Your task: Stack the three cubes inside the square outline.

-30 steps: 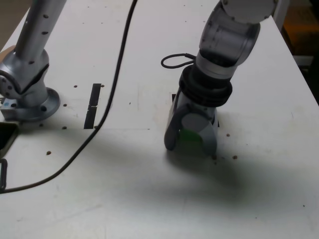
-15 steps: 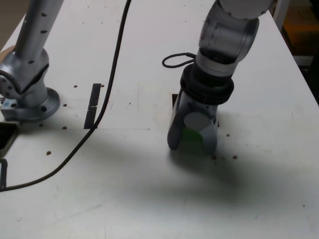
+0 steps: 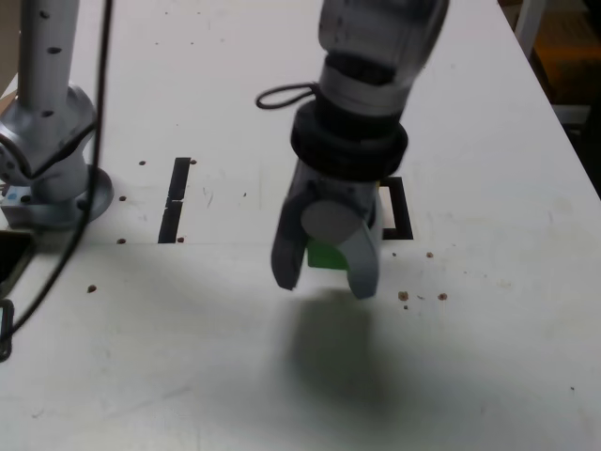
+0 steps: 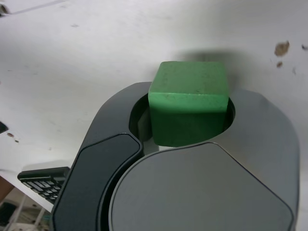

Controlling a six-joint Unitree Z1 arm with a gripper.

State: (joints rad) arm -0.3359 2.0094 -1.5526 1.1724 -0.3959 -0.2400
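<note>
One arm reaches over the white table (image 3: 488,357), and its single gripper (image 3: 324,277) points downward with its two grey jaws drawn in tight against a green cube (image 3: 326,255); the wrist view shows the same green cube (image 4: 188,98) wedged in the dark recess between the jaws, its top face and one shaded side visible. Only one cube can be counted in either view: the green one. No red or yellow block shows here, and the arm's body covers much of the table behind the gripper, so whatever lies there cannot be told. The cube appears lifted clear of the table, since a dark shadow (image 3: 338,352) falls on the surface below and in front of the gripper, apart from the jaw tips. Just behind the gripper, toward the exterior view's right, one corner of the black tape square outline (image 3: 402,211) shows, with white table inside it; the rest of the frame is hidden by the gripper, and a small sliver of yellowish colour at its inner edge is too small to identify. The held cube sits in front of that outline and toward the exterior view's left of its visible corner. Two short black tape strips (image 3: 175,199) lie end to end well to the exterior view's left, near the arm's round metal base (image 3: 56,188). A looped black cable (image 3: 282,95) hangs at the wrist. A few small brown specks (image 3: 421,297) dot the table near the gripper.
</note>
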